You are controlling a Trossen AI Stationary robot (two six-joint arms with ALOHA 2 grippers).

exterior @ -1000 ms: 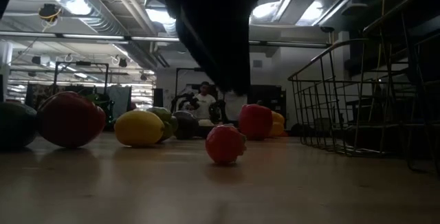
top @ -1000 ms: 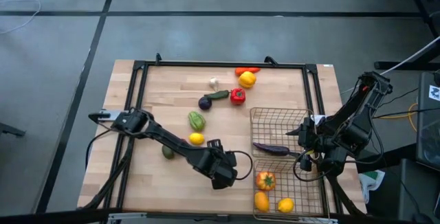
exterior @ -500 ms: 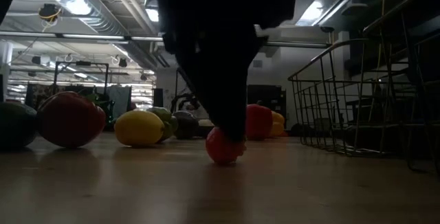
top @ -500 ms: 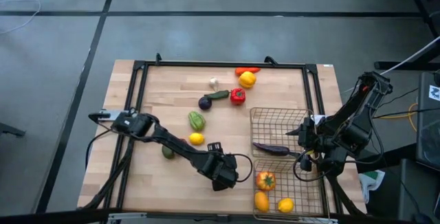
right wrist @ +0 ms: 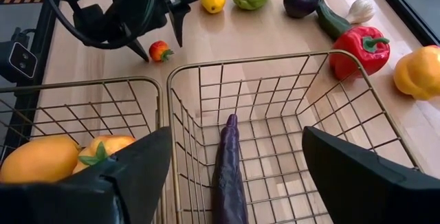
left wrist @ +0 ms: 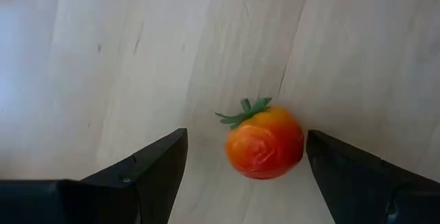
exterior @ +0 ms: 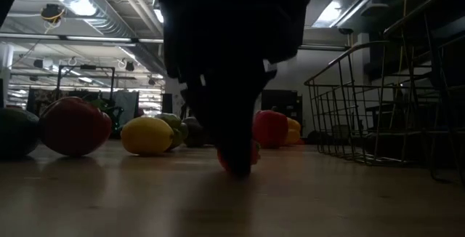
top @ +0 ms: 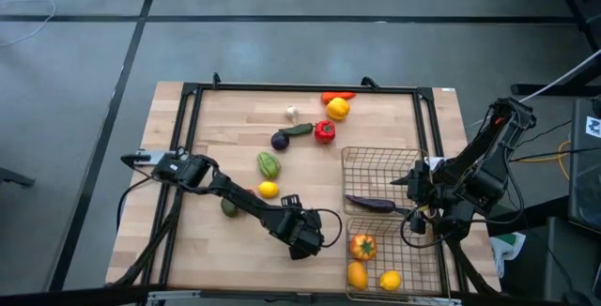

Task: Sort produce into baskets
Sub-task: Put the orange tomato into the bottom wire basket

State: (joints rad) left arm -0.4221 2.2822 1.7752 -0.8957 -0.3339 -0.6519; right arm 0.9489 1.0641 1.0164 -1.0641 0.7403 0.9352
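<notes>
A small red-orange tomato (left wrist: pixel 265 145) with a green stalk lies on the wooden table. My left gripper (left wrist: pixel 245 136) points down at it, open, one finger on either side of it. I see no touch. In the low view the gripper (exterior: pixel 234 131) hides most of the tomato (exterior: pixel 253 155). My right gripper (right wrist: pixel 237 176) hangs open above the two wire baskets at the table's right. The far basket (top: pixel 380 149) holds a long purple eggplant (top: pixel 371 204). The near basket (top: pixel 423 268) holds a few orange and yellow pieces (top: pixel 362 246).
Loose produce lies toward the table's far side and left: red pepper (top: pixel 324 131), yellow pepper (top: pixel 338 109), garlic (top: pixel 291 113), round purple eggplant (top: pixel 280 141), green pepper (top: pixel 269 164), lemon (top: pixel 269 190), avocado (top: pixel 229 207). A black frame (top: pixel 300 87) rims the table.
My left gripper has come down over the tomato, still open, until its fingers stand beside it near the table top. The tomato has stayed in place. My right arm has kept still.
</notes>
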